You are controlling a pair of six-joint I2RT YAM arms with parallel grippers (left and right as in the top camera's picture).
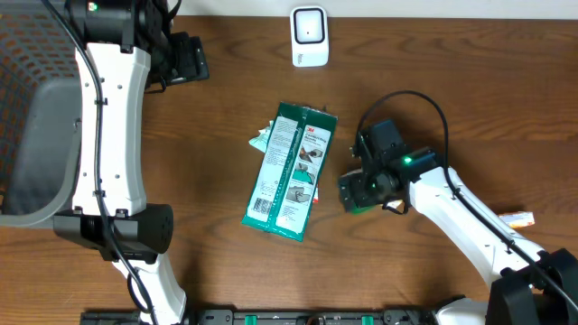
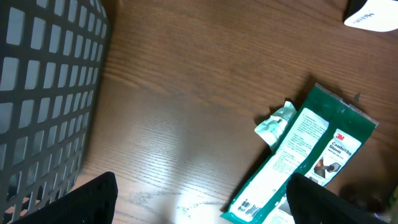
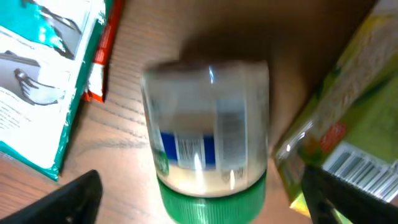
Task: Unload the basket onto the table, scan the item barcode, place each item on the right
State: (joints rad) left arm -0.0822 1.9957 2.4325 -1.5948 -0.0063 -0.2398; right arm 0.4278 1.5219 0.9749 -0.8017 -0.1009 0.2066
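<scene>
Just right of the glove packet (image 1: 291, 171), the jar (image 3: 208, 143) lies lid-first between the wide-open jaws of the right end effector (image 3: 211, 194), untouched. The left end effector (image 2: 205, 202), open too, is farther.

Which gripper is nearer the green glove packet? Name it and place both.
Right. The right gripper sits just beside the glove packet, off its right long edge. The left gripper is much farther, away toward the far left of the table.
</scene>
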